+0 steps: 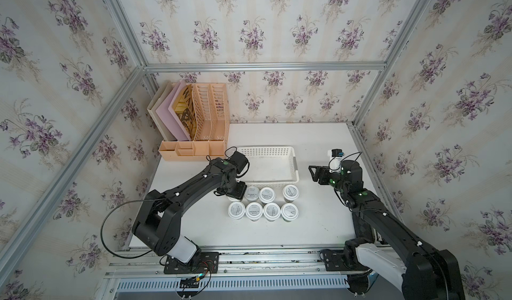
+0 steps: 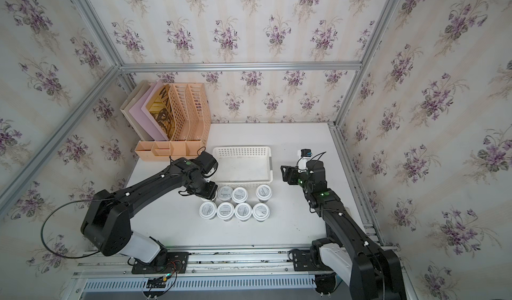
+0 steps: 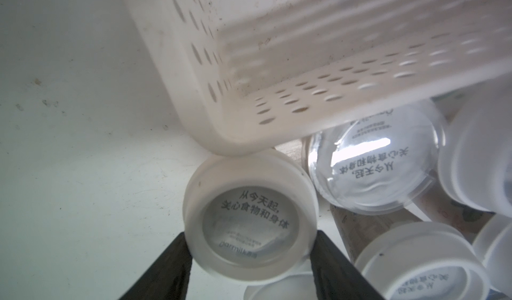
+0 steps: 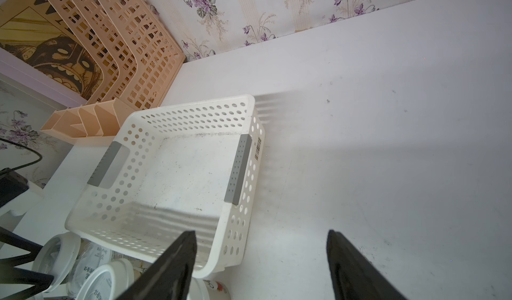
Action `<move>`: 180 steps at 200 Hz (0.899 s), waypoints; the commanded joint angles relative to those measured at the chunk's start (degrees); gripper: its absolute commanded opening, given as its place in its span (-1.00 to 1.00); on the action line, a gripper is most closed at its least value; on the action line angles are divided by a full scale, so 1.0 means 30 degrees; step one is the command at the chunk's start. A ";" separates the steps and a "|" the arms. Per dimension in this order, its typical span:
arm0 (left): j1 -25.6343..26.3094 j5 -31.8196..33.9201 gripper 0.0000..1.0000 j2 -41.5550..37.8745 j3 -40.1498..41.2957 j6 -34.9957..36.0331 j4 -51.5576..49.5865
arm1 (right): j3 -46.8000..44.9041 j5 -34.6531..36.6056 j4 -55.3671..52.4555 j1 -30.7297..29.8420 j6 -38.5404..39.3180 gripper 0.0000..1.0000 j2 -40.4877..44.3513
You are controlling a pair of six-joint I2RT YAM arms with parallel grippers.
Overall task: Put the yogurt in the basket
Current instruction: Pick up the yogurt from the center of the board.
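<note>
So far nothing is done: the basket (image 1: 266,148) stands empty, the left end effector (image 3: 250,236) clamps one yogurt cup (image 3: 249,218) beside its near corner, seven more cups (image 1: 271,211) wait on the counter (image 1: 318,223), and the right end effector (image 4: 260,232) hangs spread and empty.

Basket (image 4: 194,115) reads matt white plastic (scuffed, speckled inside); yogurt (image 3: 249,218) shows frosted semi-gloss lids; tabletop (image 4: 388,146) smooth, matt.

The yogurt (image 3: 249,223) lid reads "从今天起,关心食物和身体"; a barcode sticker (image 4: 257,149) marks the basket (image 4: 191,115).
</note>
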State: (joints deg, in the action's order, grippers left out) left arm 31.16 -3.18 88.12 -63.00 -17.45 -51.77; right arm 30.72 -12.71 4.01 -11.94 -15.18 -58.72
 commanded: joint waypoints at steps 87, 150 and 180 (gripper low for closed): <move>-0.1830 0.1355 0.35 -0.1716 0.0815 0.0877 -0.0517 | -0.0015 -0.0246 0.0333 -0.0004 0.0094 0.57 -0.0216; -0.2788 0.1231 0.35 -0.1321 -0.0392 0.1303 -0.0628 | 0.0014 -0.0290 0.0351 -0.0015 0.0096 0.57 -0.0394; -0.3485 0.1383 0.36 -0.1171 -0.1820 0.1779 -0.1384 | 0.0014 -0.0337 0.0362 -0.0003 0.0081 0.58 -0.0446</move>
State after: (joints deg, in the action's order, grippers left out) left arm 22.00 0.05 84.42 -65.91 -13.82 -53.54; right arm 30.72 -13.13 4.03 -11.94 -15.20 -59.83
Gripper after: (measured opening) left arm 0.681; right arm 0.789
